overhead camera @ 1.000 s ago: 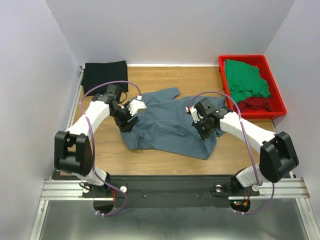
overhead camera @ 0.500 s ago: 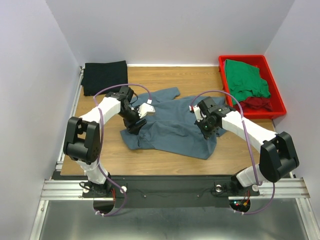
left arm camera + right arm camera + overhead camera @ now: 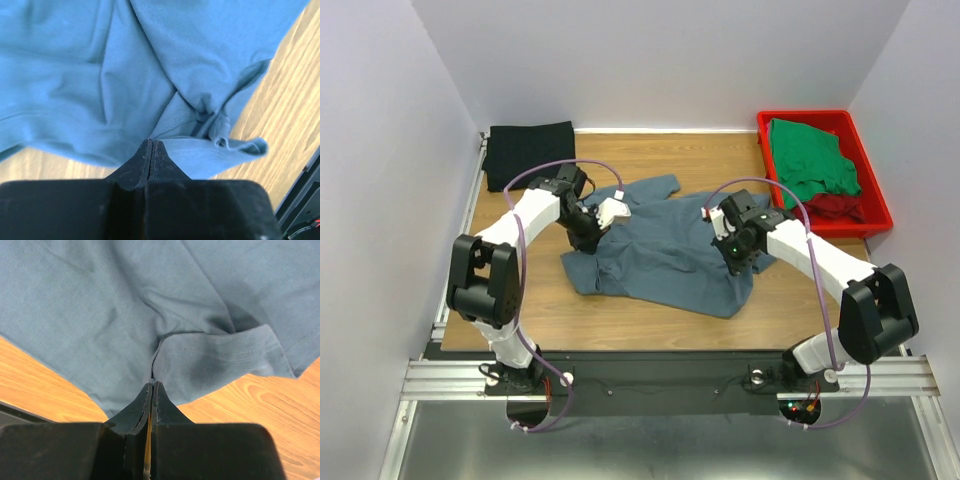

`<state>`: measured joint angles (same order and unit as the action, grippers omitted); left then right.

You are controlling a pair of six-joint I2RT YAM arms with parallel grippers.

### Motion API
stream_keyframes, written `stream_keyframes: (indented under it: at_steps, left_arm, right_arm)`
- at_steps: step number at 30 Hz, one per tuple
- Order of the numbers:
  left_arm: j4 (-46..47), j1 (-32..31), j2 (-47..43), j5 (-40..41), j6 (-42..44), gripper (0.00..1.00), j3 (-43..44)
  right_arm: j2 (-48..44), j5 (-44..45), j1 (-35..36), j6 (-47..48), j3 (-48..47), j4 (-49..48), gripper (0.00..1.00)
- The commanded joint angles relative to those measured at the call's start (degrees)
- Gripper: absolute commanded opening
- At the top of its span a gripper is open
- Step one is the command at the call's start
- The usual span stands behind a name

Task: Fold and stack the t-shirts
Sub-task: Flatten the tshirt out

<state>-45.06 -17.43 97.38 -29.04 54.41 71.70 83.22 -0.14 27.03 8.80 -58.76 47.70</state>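
Slate blue-grey t-shirt point(image 3: 660, 255), left fingers point(image 3: 140, 162), right fingers point(image 3: 137, 410) clamped on its sides, both arms point(image 3: 535, 210) bent low (wrists down)

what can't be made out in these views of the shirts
Top view: shape of the dark red cloth t-shirt, mostly buried under the green cloth t-shirt in the red plastic tray.
Top view: folds of the black cloth t-shirt, too dark to count.
Wrist views: how much slate blue-grey cloth t-shirt the shut left end effector and right end effector pinch, hidden by their own fingers.
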Motion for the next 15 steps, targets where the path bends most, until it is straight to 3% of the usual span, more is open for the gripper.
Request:
stream_keyframes:
  at_steps: [1,15]
  left_arm:
    - [-3.37,1.43,-6.15,-1.46,0.34,0.00,3.44]
    - [-2.66,10.49,-6.77,-4.54,-4.23,0.00,9.60]
  right_arm:
    - [-2.10,0.76,-2.24,0.78,-2.85,0.90,0.01]
    - [-5.09,-1.70,-14.72,6.41,-10.06,2.83,0.01]
